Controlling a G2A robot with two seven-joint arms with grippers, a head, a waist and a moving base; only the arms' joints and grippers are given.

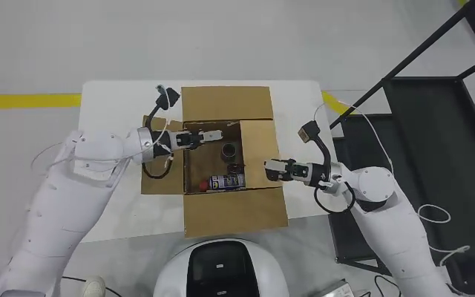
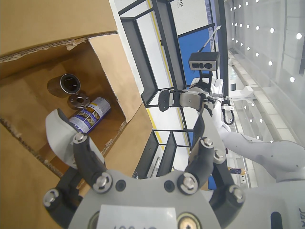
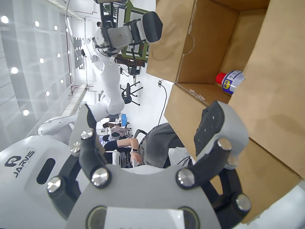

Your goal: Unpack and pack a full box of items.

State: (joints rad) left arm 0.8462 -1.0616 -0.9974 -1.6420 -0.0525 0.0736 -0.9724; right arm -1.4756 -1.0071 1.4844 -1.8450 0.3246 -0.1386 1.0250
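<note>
— Three things down on the floor of the box [image 1: 226,102]. Why hang over it like that?

— They need lifting out, I reckon. The spray can [image 1: 226,181] lies on its side by the wall nearest me. The dark cylinder [image 1: 229,151] is farther in, and the little flange [image 1: 234,168] sits between them. My left gripper [image 1: 208,137] hovers over the opening by the left wall, aimed inward, with the can in its sights.

— And its fingers?

— Spread wide, nothing between them, touching nothing.

— The right one?

— My right gripper [image 1: 269,169] hangs above the right flap, outside the opening. Its fingers [image 3: 212,122] are parted just as wide, and they're empty too. I'd guess it holds off so we don't crowd each other. With all the flaps but the right one folded outward over the table [image 1: 111,104], the way in is partly open.
</note>
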